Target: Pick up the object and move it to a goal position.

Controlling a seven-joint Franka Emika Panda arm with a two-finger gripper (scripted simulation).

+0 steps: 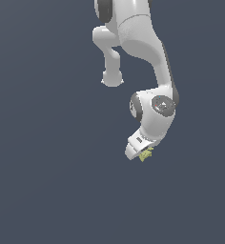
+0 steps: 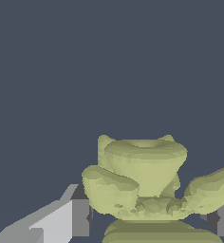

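We are looking at the white arm [image 1: 148, 52] hanging over a plain dark ground, and at its lower end the hand [image 1: 139, 150] is carrying the object [image 1: 146, 154], that tiny lumpy yellow-green thing peeking out on the exterior view's right of the hand. In the wrist view the object [image 2: 142, 182] is filling the space between the two grey fingers [image 2: 80, 217], one on each side, so we are reading the hand as clamped on it.

What is worrying us: the thing is knobbly and irregular, and the fingers seem to be catching it low on its lobes rather than across a flat face. We are judging that a quick swing or a sharp wrist turn could twist it in the grip or squeeze it out sideways. Whether it is clear of any tabletop we cannot tell; no surface edge is showing.

Containers: we are seeing none here, and no goal marker either.
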